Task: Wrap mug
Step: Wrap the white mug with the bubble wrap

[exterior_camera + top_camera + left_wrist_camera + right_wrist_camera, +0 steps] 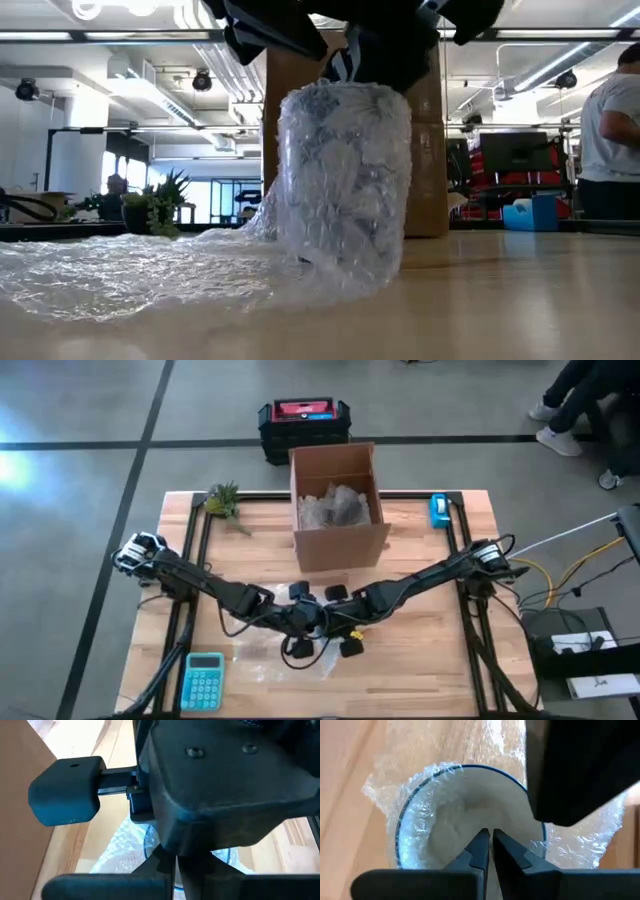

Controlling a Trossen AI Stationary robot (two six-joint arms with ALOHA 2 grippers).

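I find the mug (345, 180) upright mid-frame, sides sheathed in bubble wrap (150, 275) (mouth uncovered, tail trailing left). Right gripper (488, 851) jaws nearly closed, empty; left gripper (175, 870) jaws I cannot tell.

The high view is evenly lit from overhead, with a bright patch of glare on the floor at the far left edge. In the low view, ceiling tube lights (120, 35) and bright windows at the left backlight the scene — the arms at the top are reduced to dark silhouettes, and the near tabletop (520, 300) is blurred. Highlights are scattered across the bubble wrap (345, 180). In both wrist views the close dark parts are soft, and the wood is washed out at the upper left.
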